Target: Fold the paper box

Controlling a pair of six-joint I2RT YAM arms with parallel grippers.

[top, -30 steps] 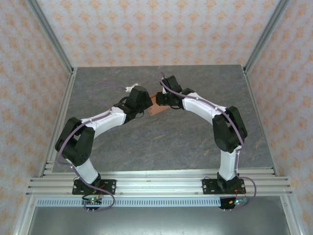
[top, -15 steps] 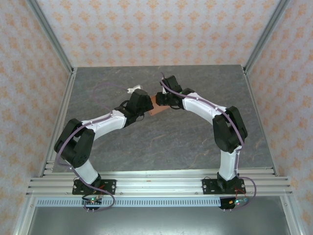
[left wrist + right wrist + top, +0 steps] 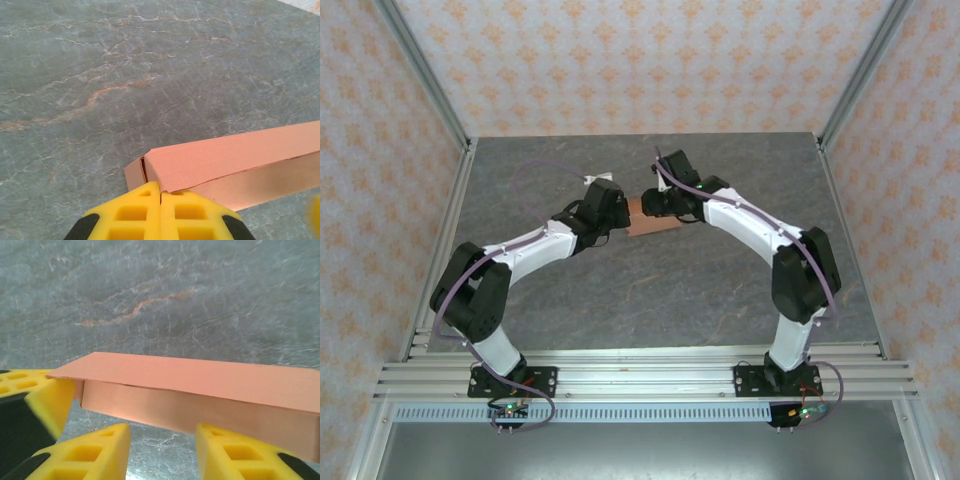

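Note:
The paper box (image 3: 656, 222) is a salmon-orange shallow box at the middle of the grey table, between the two arms. Seen from the left wrist, the box (image 3: 235, 160) runs off to the right with its lid folded over. My left gripper (image 3: 161, 188) is shut, fingertips pressed together against the box's near end, under the lid's edge. In the right wrist view the box (image 3: 200, 390) lies crosswise just beyond my right gripper (image 3: 162, 440), which is open with bare table between its fingers. The left gripper's yellow finger (image 3: 47, 400) touches the box's left end there.
The grey marbled table (image 3: 650, 290) is walled by metal posts and patterned panels on three sides. Both arm bases sit on the rail (image 3: 640, 375) at the near edge.
The right gripper's jaws have spread apart and let go of the box. The left gripper stayed shut and shifted slightly at the box's left end.

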